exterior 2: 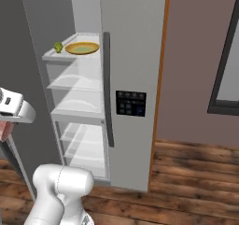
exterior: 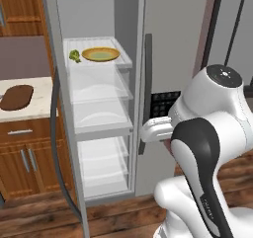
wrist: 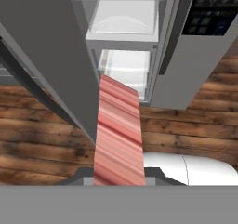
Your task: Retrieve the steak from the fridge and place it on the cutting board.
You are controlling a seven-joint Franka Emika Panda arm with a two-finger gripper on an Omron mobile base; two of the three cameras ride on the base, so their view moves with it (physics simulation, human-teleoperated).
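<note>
Plate (exterior: 101, 54) and broccoli (exterior: 74, 56) on fridge (exterior: 170, 44) shelf; cutting board (exterior: 16, 97) on counter (exterior: 37, 106) leftward.

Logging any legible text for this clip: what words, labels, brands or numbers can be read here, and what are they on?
None can be read as text.
Dispenser panel on the fridge door: small pale marks on the dark buttons, too small and blurred to read.
Robot arm, dark link in the left base view: a faint line of lettering, too blurred to read.
Steak, plate, cutting board: no markings.
</note>
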